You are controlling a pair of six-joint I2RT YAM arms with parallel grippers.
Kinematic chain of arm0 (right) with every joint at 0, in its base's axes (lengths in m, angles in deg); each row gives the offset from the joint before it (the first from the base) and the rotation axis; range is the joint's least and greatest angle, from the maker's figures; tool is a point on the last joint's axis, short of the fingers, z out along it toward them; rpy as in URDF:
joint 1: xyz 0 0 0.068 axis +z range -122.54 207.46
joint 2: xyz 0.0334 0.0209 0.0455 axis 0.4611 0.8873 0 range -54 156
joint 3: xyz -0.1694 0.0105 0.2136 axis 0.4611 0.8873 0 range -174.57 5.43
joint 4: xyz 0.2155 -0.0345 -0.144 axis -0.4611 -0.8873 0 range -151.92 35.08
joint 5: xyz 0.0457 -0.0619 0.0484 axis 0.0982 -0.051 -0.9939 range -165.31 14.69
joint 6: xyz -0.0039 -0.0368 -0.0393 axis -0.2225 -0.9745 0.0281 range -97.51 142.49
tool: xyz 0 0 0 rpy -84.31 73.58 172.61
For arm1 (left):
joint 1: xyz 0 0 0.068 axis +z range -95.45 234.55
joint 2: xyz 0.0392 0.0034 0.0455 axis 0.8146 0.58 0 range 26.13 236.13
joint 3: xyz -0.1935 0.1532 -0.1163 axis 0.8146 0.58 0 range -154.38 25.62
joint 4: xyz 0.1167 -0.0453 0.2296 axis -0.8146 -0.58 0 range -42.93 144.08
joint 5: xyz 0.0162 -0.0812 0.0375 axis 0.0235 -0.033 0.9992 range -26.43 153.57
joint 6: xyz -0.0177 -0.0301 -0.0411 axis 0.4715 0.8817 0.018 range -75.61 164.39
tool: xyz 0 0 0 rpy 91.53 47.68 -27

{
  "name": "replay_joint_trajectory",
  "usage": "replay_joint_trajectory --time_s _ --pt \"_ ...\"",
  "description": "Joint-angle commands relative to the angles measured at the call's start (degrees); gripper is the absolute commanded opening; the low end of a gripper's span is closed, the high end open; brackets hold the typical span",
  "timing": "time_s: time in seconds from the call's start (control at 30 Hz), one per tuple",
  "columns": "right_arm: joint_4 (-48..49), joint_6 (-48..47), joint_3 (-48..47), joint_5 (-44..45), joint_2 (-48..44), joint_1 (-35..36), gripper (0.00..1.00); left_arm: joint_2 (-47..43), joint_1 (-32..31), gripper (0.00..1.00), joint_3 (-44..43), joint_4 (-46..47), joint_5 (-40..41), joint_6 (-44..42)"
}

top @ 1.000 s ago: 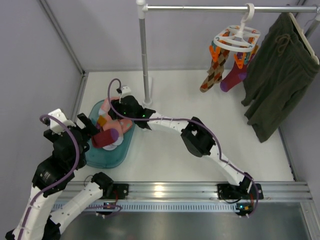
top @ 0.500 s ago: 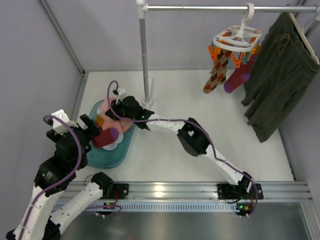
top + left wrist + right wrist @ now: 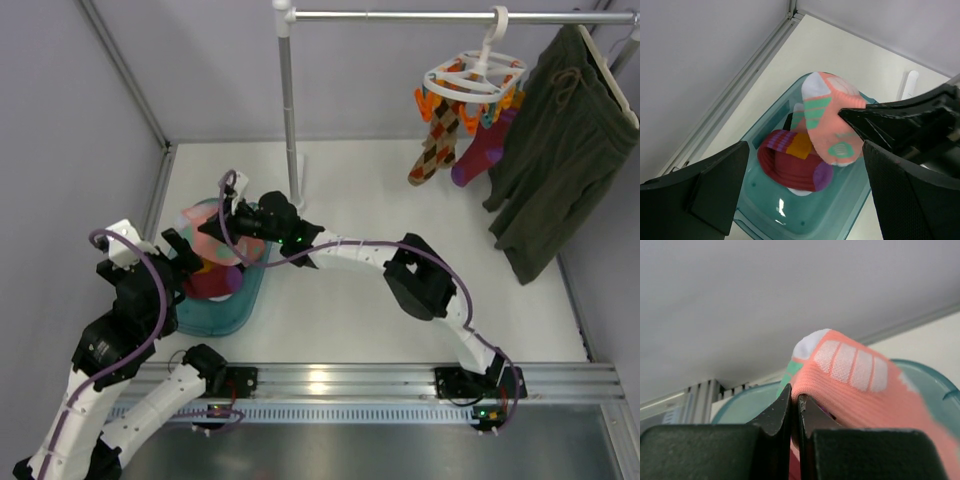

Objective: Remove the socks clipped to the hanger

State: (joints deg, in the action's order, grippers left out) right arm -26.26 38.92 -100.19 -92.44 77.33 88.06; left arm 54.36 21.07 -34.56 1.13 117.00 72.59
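Note:
The white hanger [image 3: 475,75] hangs from the rail at the back right. An orange-brown argyle sock [image 3: 432,150] and a magenta sock [image 3: 480,150] are clipped to it. My right gripper [image 3: 232,215] reaches over the teal tray [image 3: 225,310] at the left. It [image 3: 795,392] is shut, pinching the edge of a pink-and-white sock [image 3: 865,385], which also shows from above [image 3: 832,125]. Under that lies a maroon sock [image 3: 790,167] in the tray [image 3: 790,220]. My left gripper [image 3: 805,187] hovers open above the tray, holding nothing.
A large dark olive garment [image 3: 560,150] hangs at the far right beside the hanger. The rack's upright pole [image 3: 290,130] stands just behind the tray. Walls close in the table on the left and at the back.
My right gripper has shut and shifted towards the tray's far left, taking the pink sock with it. The hanger and its socks have swung slightly to the right. The left arm has barely moved.

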Motion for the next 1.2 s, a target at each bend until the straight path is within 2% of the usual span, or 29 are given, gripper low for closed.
replay_joint_trajectory --time_s 0.0,0.13,0.27,0.33,0.37,0.47,0.63,0.67,0.7,0.73,0.77,0.8,0.83,0.87,0.9,0.97,1.0,1.03,1.07,1.17 --pt "9.9 -2.0 5.5 -2.6 -7.3 1.5 0.0 -0.5 -0.2 0.99 -0.3 2.4 -0.1 0.8" --pt "13.7 -0.6 10.7 -2.5 -8.4 3.9 0.0 -0.4 -0.2 0.99 -1.4 2.4 -0.6 0.7" --pt "16.6 3.5 11.8 -2.1 -4.2 4.8 0.03 1.5 -0.2 0.99 -2.7 2.3 -3.0 0.0" --pt "16.4 5.0 11.2 -2.2 -2.8 4.3 0.16 2.2 -0.3 0.98 -3.3 2.2 -4.8 -0.3" --pt "15.6 4.9 11.2 -2.0 -2.5 4.0 0.39 2.4 -0.3 0.99 -3.4 2.1 -5.3 -0.3" --pt "13.7 2.9 13.9 1.1 -5.5 3.7 0.65 2.5 -0.2 0.99 -4.8 2.1 -7.6 -0.4" --pt "12.5 0.5 22.4 5.3 -18.3 1.9 0.78 2.9 -0.3 0.99 -7.0 4.0 -14.6 -1.6" --pt "12.2 0.6 25.6 5.5 -20.5 1.3 0.83 3.1 -0.2 0.99 -6.7 4.9 -17.9 -1.9" --pt "11.2 0.7 27.3 6.0 -22.7 0.1 0.93 3.2 -0.2 0.99 -6.4 7.2 -20.2 -2.5" --pt "9.4 0.5 28.8 6.8 -27.3 -0.6 0.99 3.3 -0.2 0.98 -6.0 8.5 -22.0 -2.6" --pt "7.6 0.1 30.3 8.0 -29.8 -1.4 0.99 3.8 -0.2 0.99 -5.7 9.6 -24.0 -2.7" --pt "5.6 -0.4 33.7 9.3 -32.2 -2.6 0.99 3.9 -0.2 0.99 -4.9 12.8 -29.4 -3.2" --pt "1.3 -1.2 35.7 13.1 -37.8 -3.2 0.99 4.5 -0.2 0.99 -4.5 14.5 -32.2 -3.3" --pt "-0.4 -1.2 40.8 15.4 -40.9 -3.8 0.99 5.1 -0.3 0.98 -3.8 16.7 -35.7 -3.3" --pt "-2.5 -1.0 43.5 20.8 -44.1 -5.1 0.99 5.4 -0.2 0.99 -2.1 21.5 -42.2 -3.2" --pt "-9.3 2.5 51.3 26.6 -54.2 -6.8 0.99 7.8 -0.2 0.99 0.1 27.7 -49.4 -2.5" --pt "-11.8 3.2 53.7 28.3 -57.6 -8.9 0.99 8.8 -0.2 0.99 2.4 30.7 -56.0 -1.0" --pt "-14.5 5.2 55.9 32.2 -64.5 -10.0 0.99 10.3 -0.2 0.99 3.5 37.3 -58.8 -0.4" --pt "-20.8 6.3 59.7 34.0 -68.0 -11.2 0.99 11.7 -0.2 0.99 4.3 40.3 -61.2 0.4" --pt "-30.7 8.3 65.9 38.5 -81.6 -16.8 0.99 18.4 -0.3 0.99 6.8 52.3 -68.1 3.0"
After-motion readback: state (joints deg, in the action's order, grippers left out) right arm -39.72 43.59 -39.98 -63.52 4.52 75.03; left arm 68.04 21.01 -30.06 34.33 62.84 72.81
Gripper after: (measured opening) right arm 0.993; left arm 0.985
